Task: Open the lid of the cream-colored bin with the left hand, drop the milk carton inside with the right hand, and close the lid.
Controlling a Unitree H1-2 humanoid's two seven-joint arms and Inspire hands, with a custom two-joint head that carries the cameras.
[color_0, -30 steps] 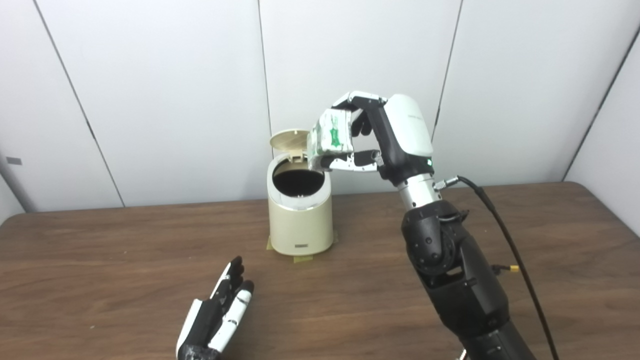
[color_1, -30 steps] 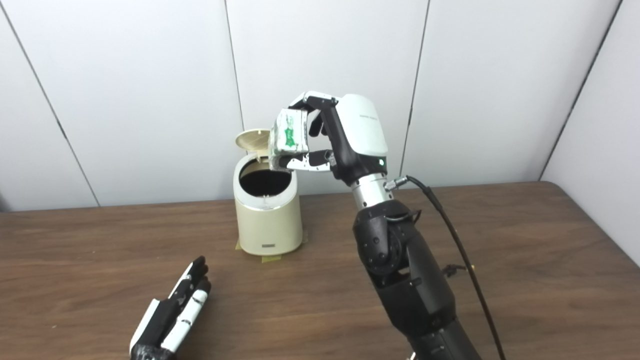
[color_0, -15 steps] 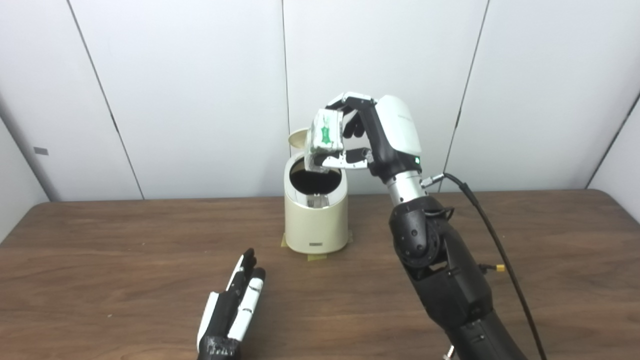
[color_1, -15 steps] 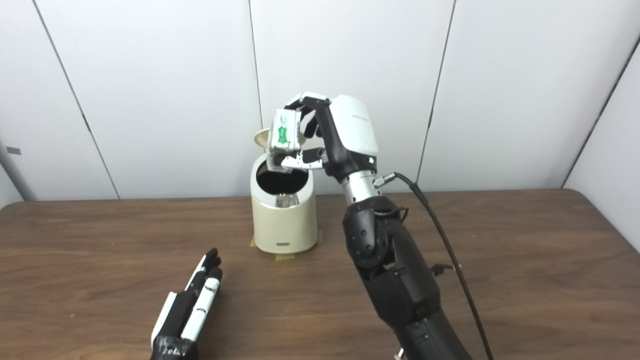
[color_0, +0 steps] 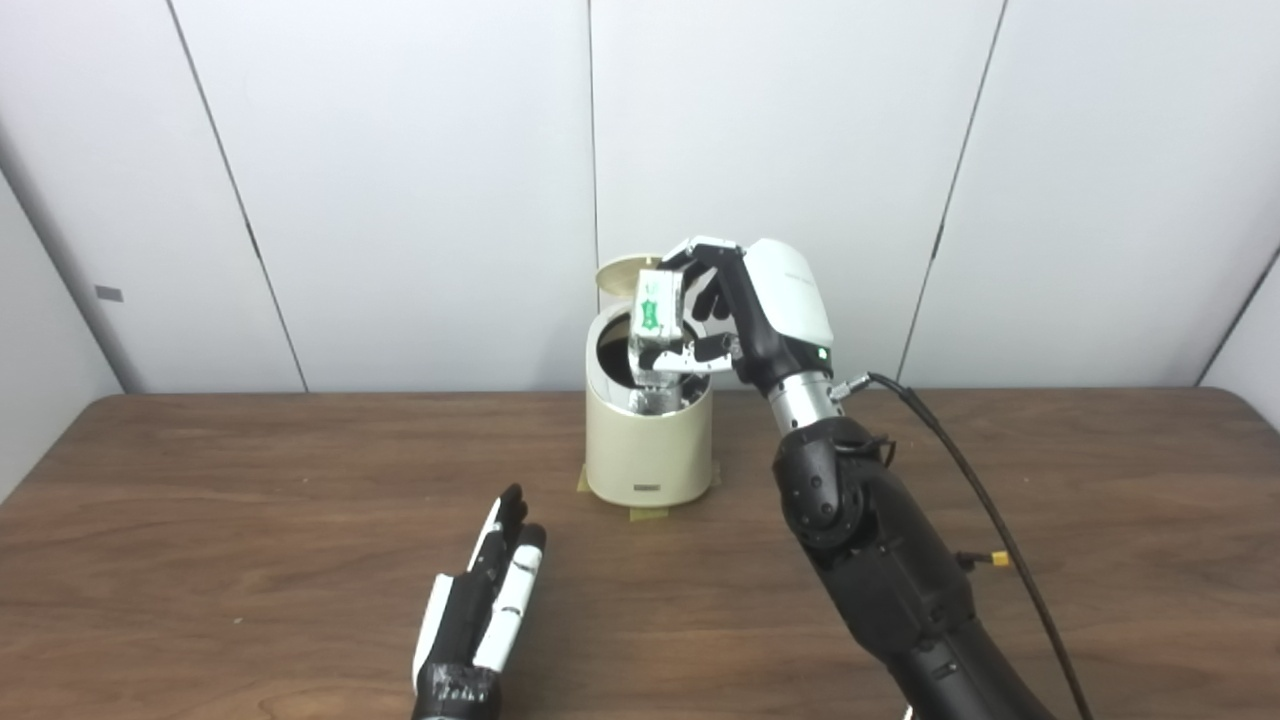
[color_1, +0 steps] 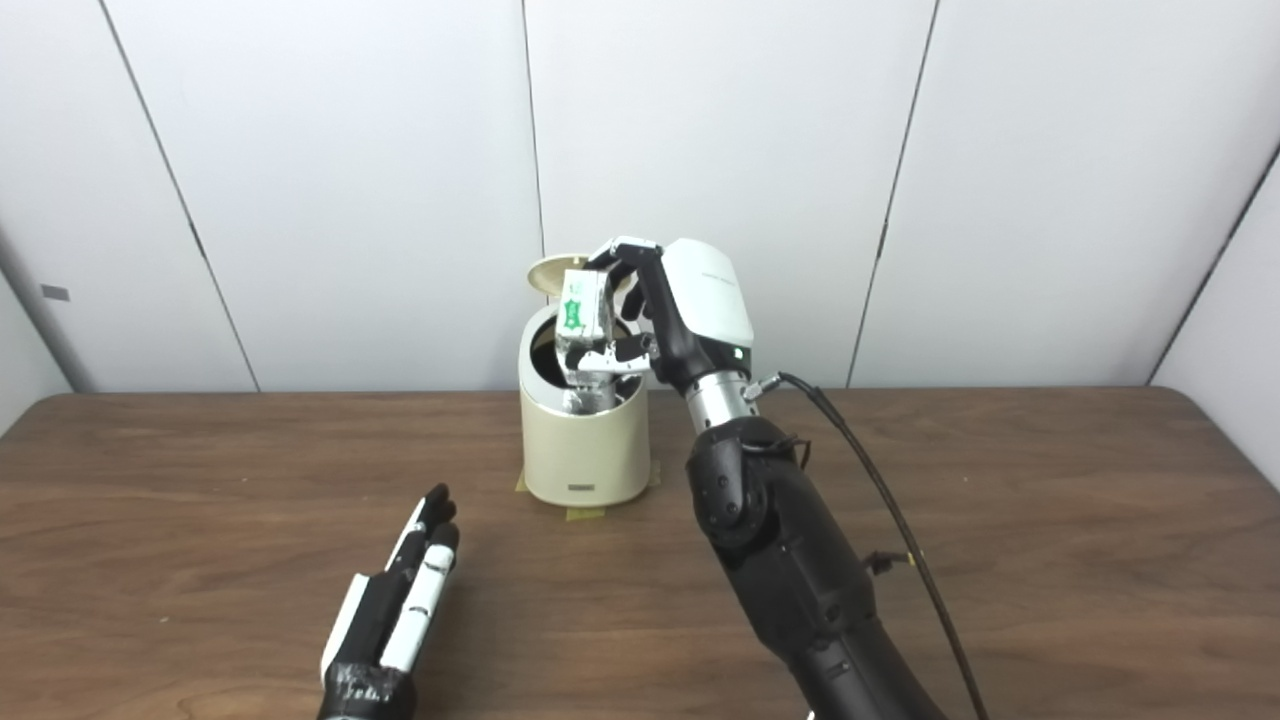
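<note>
Milk carton (color_0: 655, 318) gripped by right robot hand (color_0: 745, 320) over lidless-open bin (color_0: 648, 455); left robot hand (color_1: 400, 610) flat, empty.

We note a cream-coloured bin (color_0: 648, 450) with a dark interior and its lid (color_0: 622, 272) the same cream. The milk carton (color_0: 656, 312) is white with a green mark. The right hand (color_0: 745, 315) is white-shelled over black; the left hand (color_0: 480, 610) is black with white segments. The table (color_0: 200, 520) is dark brown wood-grain, the wall panels (color_0: 400, 180) white.
</note>
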